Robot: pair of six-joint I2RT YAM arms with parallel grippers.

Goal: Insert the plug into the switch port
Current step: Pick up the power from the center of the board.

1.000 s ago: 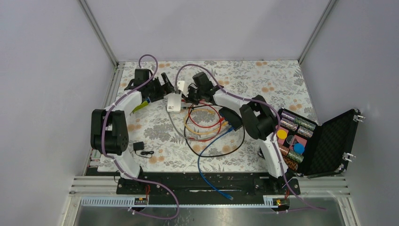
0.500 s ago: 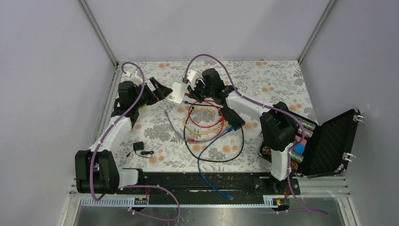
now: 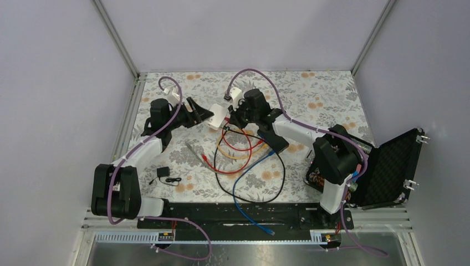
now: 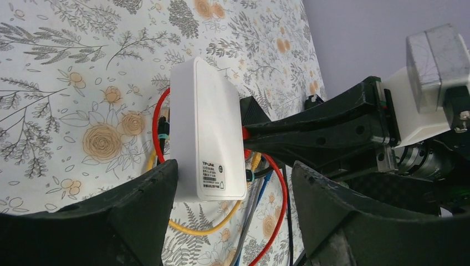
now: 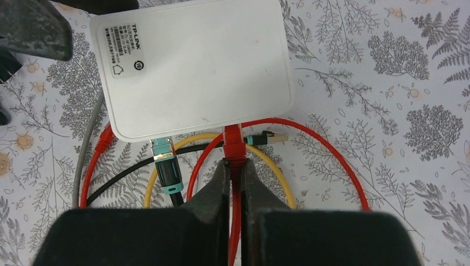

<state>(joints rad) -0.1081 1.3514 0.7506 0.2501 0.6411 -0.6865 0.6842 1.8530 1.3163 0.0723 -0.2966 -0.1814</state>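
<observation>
My right gripper (image 5: pixel 235 166) is shut on the red plug (image 5: pixel 234 141), whose tip is at the edge of the small white rounded box (image 5: pixel 194 66). A black cable with a teal plug (image 5: pixel 165 166) sits in that same edge. In the top view the right gripper (image 3: pixel 231 117) and the white box (image 3: pixel 218 116) are at the back centre. My left gripper (image 4: pixel 233 177) is open around the white box's labelled end (image 4: pixel 208 138); one finger (image 4: pixel 161 183) touches it. The flat black box (image 3: pixel 274 138) lies by the right forearm, its ports hidden.
Red, yellow, black and blue cables (image 3: pixel 244 160) loop over the floral mat at the centre. A grey cable (image 3: pixel 194 148) and a small black adapter (image 3: pixel 163 173) lie to the left. An open black case (image 3: pixel 388 166) with coloured items stands at the right edge.
The white box went back and then right with the red plug in the right gripper. The left arm swung out to the left, then brought its open jaws around the box's end.
</observation>
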